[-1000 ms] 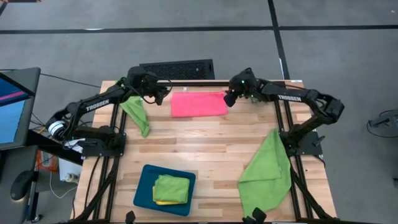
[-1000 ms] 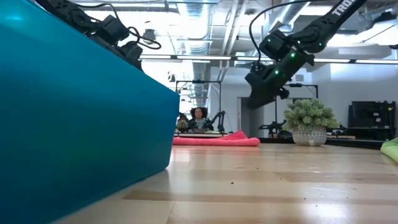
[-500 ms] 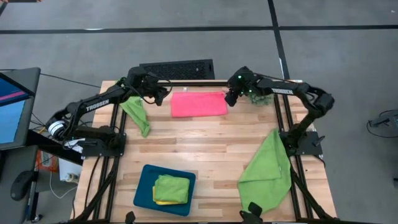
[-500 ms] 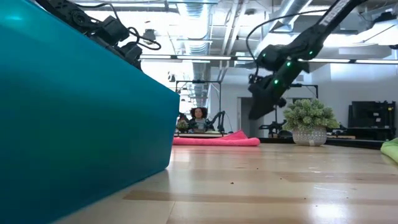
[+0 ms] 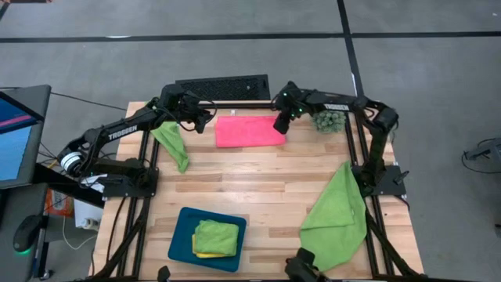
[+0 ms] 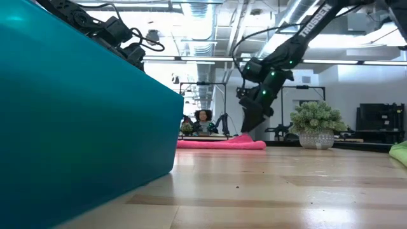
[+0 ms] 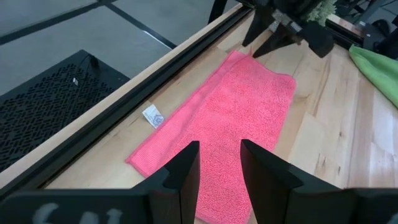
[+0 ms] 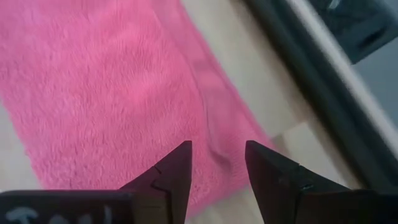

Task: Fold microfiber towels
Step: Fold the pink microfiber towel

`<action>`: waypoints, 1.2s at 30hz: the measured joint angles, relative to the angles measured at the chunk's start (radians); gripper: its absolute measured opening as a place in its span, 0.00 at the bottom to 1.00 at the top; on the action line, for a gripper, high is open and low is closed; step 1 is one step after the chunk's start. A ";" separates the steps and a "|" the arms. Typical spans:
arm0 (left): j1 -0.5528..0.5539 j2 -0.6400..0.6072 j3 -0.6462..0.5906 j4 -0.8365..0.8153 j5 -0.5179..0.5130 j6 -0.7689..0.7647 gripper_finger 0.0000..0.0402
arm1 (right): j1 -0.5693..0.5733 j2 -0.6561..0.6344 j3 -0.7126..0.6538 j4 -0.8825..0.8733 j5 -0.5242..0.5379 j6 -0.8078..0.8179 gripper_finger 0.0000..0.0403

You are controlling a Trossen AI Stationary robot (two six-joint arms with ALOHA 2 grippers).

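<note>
The right gripper reaches in from the table's far right side, its arm stretched along the back rail and its dark fingers pointed steeply down over the right end of the hot pink towel. The fingers stand parted, nothing between them, straddling a raised wrinkle near the towel's hem. In the low view the fingertips hang just above the pink cloth, close to touching it. The towel, a nubby, fleecy rectangle folded flat, lies along the far edge of the pale wooden plank table.

The left gripper waits at the towel's opposite end, fingers apart and empty, arm bent at the elbow over the table's left side.

One limp lime green towel drapes over the left frame; a larger lime green cloth hangs in a long triangle at the right. A folded green towel sits atop a yellow one in the dark teal tray. A spiky green plant stands at the far right corner.
</note>
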 joint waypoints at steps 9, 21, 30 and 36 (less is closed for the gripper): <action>0.000 0.000 0.000 0.000 -0.019 0.002 0.27 | 0.017 0.061 0.044 -0.046 -0.030 -0.038 0.40; 0.000 0.000 0.000 0.000 -0.026 0.002 0.27 | -0.017 0.060 0.089 -0.086 -0.013 -0.074 0.30; 0.000 0.000 0.000 0.000 -0.026 0.001 0.27 | -0.014 0.060 0.089 -0.089 -0.024 -0.092 0.25; 0.000 0.000 0.000 0.000 -0.026 0.001 0.27 | -0.014 0.060 0.088 -0.103 -0.011 -0.101 0.14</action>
